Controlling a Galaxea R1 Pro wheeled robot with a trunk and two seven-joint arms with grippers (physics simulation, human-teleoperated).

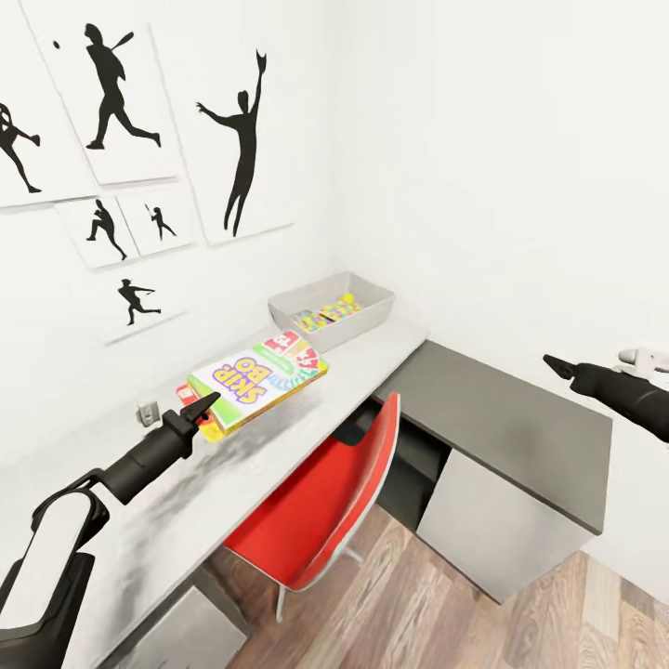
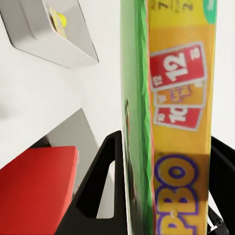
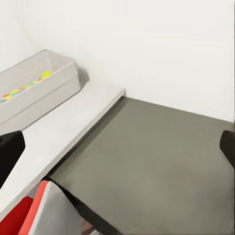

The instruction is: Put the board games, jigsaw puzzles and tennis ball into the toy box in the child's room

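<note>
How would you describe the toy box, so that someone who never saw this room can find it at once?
Follow the long pale desk to the room's corner, under the baseball silhouette pictures. There sits the toy box, a shallow light-grey tray with flared sides and colourful pieces inside. Unlike the printed SKIP BO box, it is plain and open-topped.

Yellow-green-red SKIP BO box, light-grey toy box, red chair

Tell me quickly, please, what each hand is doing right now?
Left hand: closed on the SKIP BO board game, held above the table.
Right hand: open, holding nothing, over the lower dark grey corner section.
</note>
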